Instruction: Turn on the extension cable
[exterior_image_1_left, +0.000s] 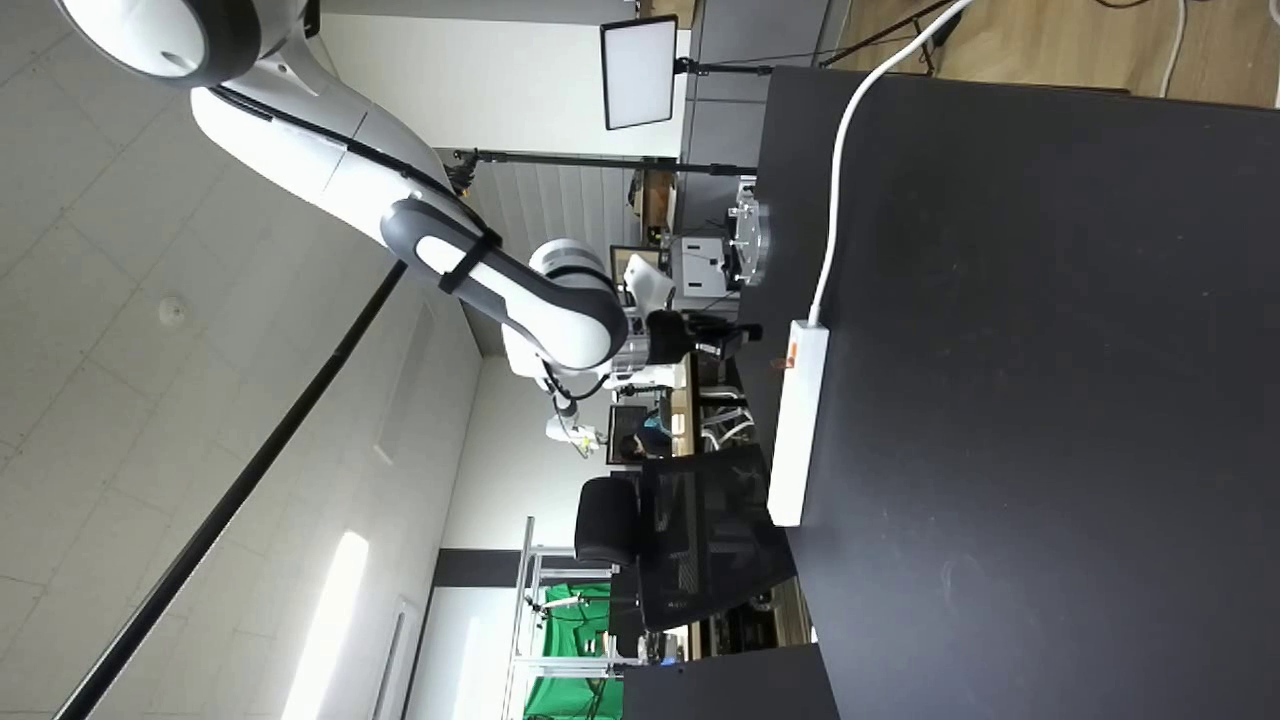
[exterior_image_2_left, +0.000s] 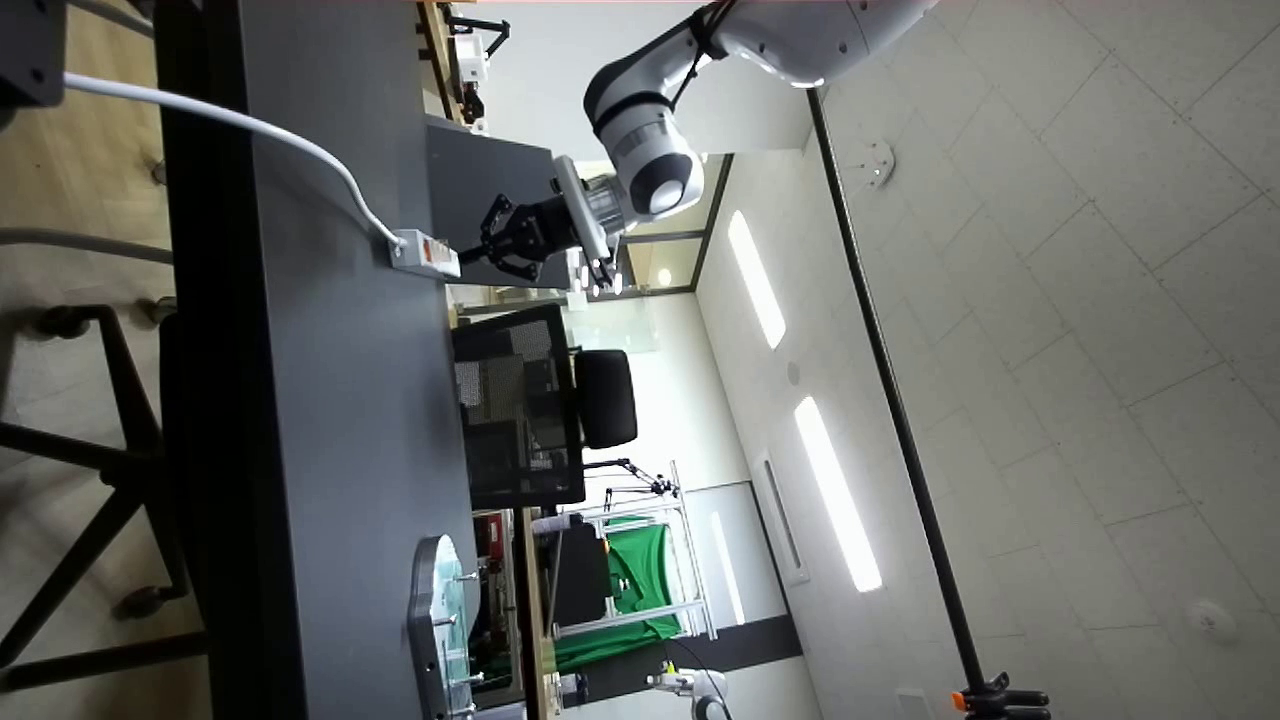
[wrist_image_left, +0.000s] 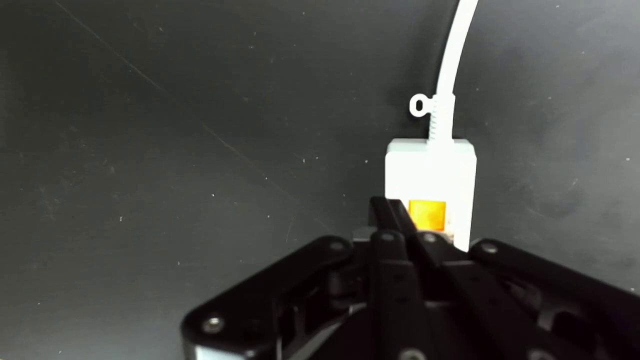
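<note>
Black and slender, the gripper (wrist_image_left: 389, 202) has its two fingers (wrist_image_left: 382, 215) pressed together, nothing visible between them, which I take as readiness to push rather than grasp. Just beside their tips in the wrist view is the orange switch (wrist_image_left: 428, 214), partly hidden. The white extension cable (exterior_image_1_left: 798, 430) should handle as light, hard plastic, sturdy but smooth enough to skid, so I'd press straight down on that switch; if steadying is needed, pinch across the narrow body. It lies flat on the dark table (exterior_image_1_left: 1040, 400), just below the gripper; whether the two touch, I can't tell. From its switch end, the flexible-looking cord (exterior_image_1_left: 838, 180) curves away over the table's edge.
</note>
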